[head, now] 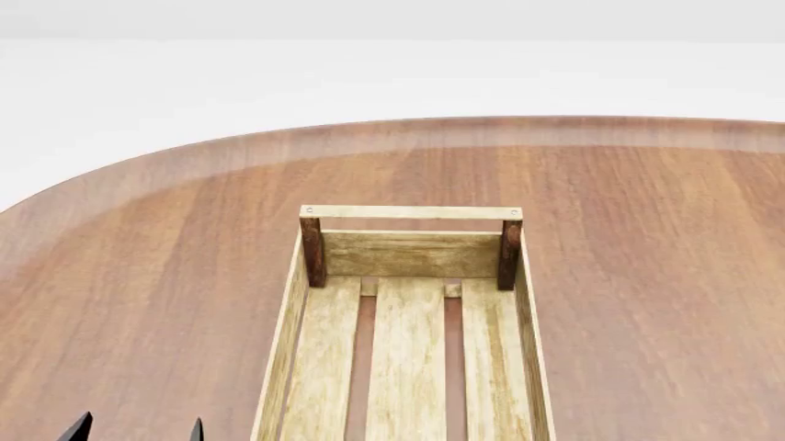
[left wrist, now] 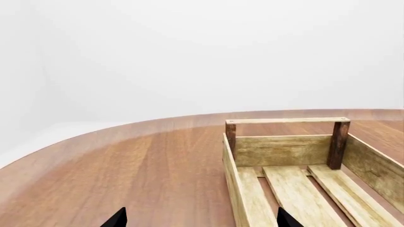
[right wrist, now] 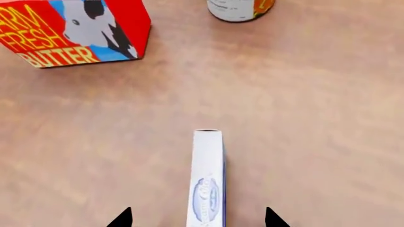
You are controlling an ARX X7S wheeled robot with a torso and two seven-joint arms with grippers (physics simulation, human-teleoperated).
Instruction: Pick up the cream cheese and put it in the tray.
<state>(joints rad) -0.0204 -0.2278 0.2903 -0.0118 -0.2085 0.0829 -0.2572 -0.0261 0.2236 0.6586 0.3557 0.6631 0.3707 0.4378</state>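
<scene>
The cream cheese [right wrist: 207,182], a thin white box with a blue oval logo, stands on its narrow edge on the wooden table in the right wrist view. My right gripper [right wrist: 197,220] is open, its two black fingertips on either side of the box and apart from it. The tray [head: 411,317], a light-wood slatted crate with dark corner posts, sits mid-table in the head view and holds nothing. It also shows in the left wrist view, tray [left wrist: 296,156]. My left gripper [left wrist: 200,220] is open over the table beside the tray's left wall; in the head view its tips, left gripper [head: 138,430], show bottom left.
A red butter box [right wrist: 73,30] and a can [right wrist: 241,9] stand on the table beyond the cream cheese. The round wooden table's [head: 147,257] far edge curves behind the tray, with white floor beyond.
</scene>
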